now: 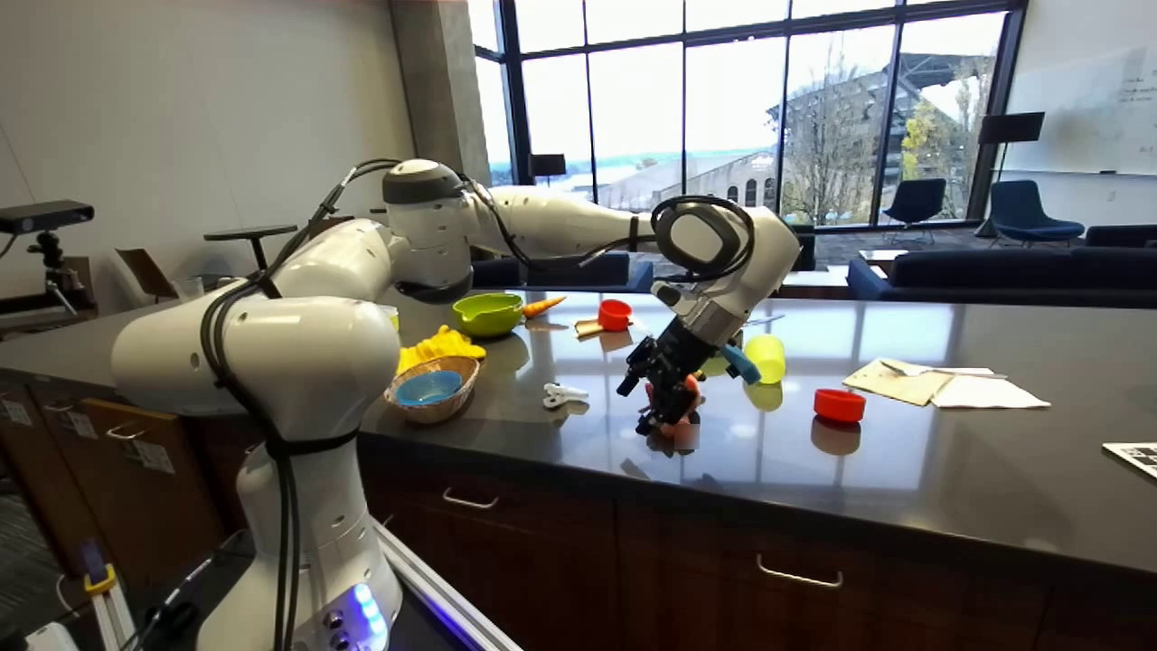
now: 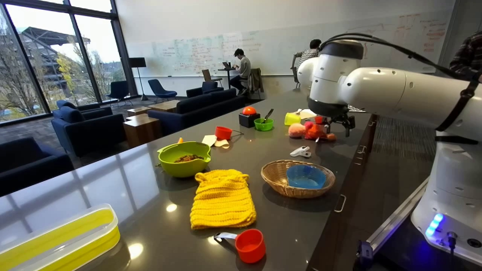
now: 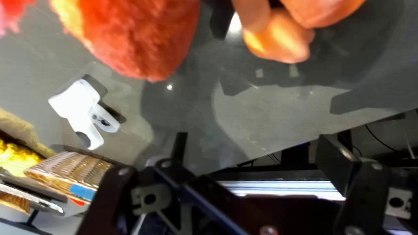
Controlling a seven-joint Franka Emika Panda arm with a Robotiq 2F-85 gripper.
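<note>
My gripper [image 1: 636,407] is tilted low over the counter near its front edge. It also shows in an exterior view [image 2: 348,127]. In the wrist view its two black fingers [image 3: 256,156] stand wide apart with nothing between them. A fuzzy orange-red plush toy [image 3: 137,36] lies beside the gripper, and it shows in an exterior view [image 2: 313,131] with a peach round part [image 2: 296,130]. Orange rounded parts [image 3: 281,39] show at the wrist view's top edge. A white clip [image 3: 81,111] lies on the counter near the toy, also in both exterior views [image 1: 565,395] [image 2: 300,151].
A wicker basket [image 2: 274,181] holds a blue bowl [image 2: 305,177]. A yellow knitted cloth [image 2: 224,199] and a lime bowl [image 2: 180,167] stand beyond. Red cups [image 1: 839,406] [image 2: 250,246], a yellow cup [image 1: 766,359], a green bowl [image 2: 263,126] and a black button box [image 2: 249,120] also stand there.
</note>
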